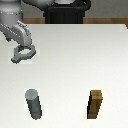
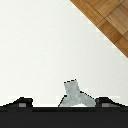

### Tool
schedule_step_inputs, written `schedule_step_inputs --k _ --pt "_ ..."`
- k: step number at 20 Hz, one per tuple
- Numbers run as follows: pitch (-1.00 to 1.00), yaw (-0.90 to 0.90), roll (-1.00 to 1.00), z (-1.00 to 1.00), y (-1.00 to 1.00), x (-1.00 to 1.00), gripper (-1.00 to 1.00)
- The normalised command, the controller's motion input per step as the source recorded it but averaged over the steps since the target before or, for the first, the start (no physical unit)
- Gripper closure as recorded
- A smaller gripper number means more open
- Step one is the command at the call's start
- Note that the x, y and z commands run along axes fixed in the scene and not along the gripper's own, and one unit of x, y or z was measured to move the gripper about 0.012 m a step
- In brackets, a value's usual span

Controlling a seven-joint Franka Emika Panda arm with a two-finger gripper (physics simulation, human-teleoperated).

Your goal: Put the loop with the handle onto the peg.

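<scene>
While the gripper [image 1: 24, 44] is open above the flat grey metal loop with the handle [image 1: 23, 53], the upright grey cylindrical peg [image 1: 34, 104] stands well apart, so carrying and threading remain.

Most of the loop with the handle [image 2: 74, 95] behind the jaws, perhaps only its tab visible in the wrist view.

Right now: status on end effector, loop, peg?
End effector over the loop; grip unconfirmed. Loop on table, far from peg. Peg upright, bare. Wooden block off to the side, not obstructing.
</scene>
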Motion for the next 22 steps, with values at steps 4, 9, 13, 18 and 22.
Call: schedule_step_inputs --k 4,9,13,18,22 --pt "0.00 0.00 0.00 -0.25 -0.25 0.00 -1.00" --pt "0.00 0.00 0.00 0.00 0.00 -0.20 -1.00" --pt "0.00 0.00 0.00 -0.25 0.00 0.00 -1.00" --pt "0.00 0.00 0.00 -0.60 -0.20 0.00 -1.00" --pt "0.00 0.00 0.00 0.00 0.00 0.00 -1.00"
